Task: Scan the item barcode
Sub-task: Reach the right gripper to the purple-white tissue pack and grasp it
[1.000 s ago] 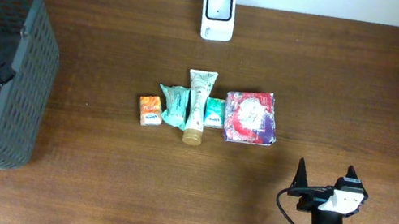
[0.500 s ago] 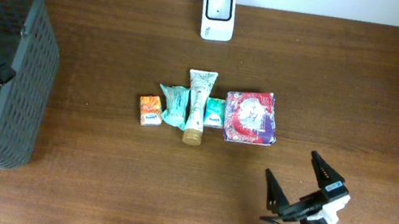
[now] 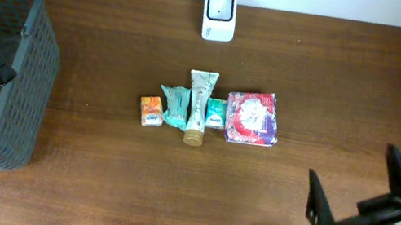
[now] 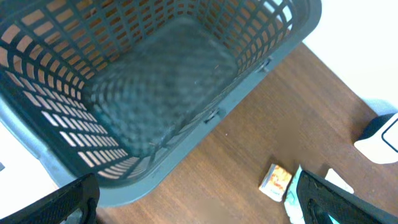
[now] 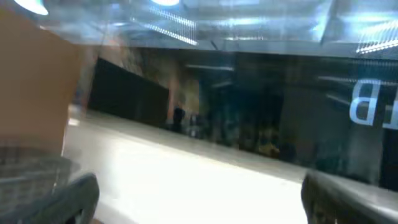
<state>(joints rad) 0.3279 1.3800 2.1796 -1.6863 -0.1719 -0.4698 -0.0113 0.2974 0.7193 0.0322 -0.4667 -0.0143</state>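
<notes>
Right gripper (image 3: 352, 168) swung out to 4 o'clock; it and left gripper (image 4: 196, 180) gape empty. I reckon none of the 5 items (image 3: 201, 106) is scanned yet.

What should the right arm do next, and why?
Probably reach the right gripper toward the red packet, the nearest item in the row. Its jaws are open and empty, well short of it, and nothing is at the white scanner yet.

Only a pale "B" reads, on a dark panel (image 5: 292, 118); the packages (image 3: 251, 117) are illegible.
</notes>
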